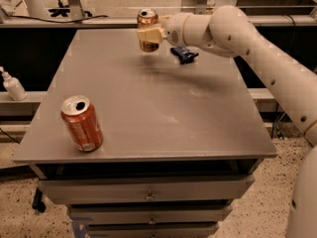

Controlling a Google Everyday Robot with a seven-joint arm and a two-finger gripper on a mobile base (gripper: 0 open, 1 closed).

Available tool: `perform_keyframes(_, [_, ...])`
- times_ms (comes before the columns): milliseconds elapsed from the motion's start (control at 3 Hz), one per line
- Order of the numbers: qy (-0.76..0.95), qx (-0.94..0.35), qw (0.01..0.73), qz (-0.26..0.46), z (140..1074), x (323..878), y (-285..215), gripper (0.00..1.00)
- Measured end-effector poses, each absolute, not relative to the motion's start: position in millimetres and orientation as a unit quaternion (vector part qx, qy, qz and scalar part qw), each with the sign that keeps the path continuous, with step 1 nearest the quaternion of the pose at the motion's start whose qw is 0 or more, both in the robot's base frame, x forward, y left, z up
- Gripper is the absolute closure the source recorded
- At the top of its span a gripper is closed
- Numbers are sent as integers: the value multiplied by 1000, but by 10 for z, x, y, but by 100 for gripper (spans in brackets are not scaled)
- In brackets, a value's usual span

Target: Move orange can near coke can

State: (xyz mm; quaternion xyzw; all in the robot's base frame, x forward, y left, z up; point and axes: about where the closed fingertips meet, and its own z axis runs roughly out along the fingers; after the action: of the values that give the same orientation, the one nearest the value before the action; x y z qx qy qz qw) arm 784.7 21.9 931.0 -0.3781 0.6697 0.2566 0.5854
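Observation:
The orange can (147, 20), golden amber with a silver top, is at the far middle of the grey table (148, 108). My gripper (149, 33) is shut on the orange can and holds it slightly above the tabletop, upright. The coke can (81, 123), copper-red with a pale label patch near its base, stands at the near left of the table, far from the orange can. My white arm reaches in from the right.
A small blue object (184, 54) lies on the table just right of the gripper. A white spray bottle (12, 85) stands on a shelf left of the table. Drawers are below the table's front edge.

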Motion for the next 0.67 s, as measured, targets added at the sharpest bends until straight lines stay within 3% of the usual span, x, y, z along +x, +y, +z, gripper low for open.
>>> perform_keyframes(667, [662, -419, 543, 304, 9403, 6935, -50, 100])
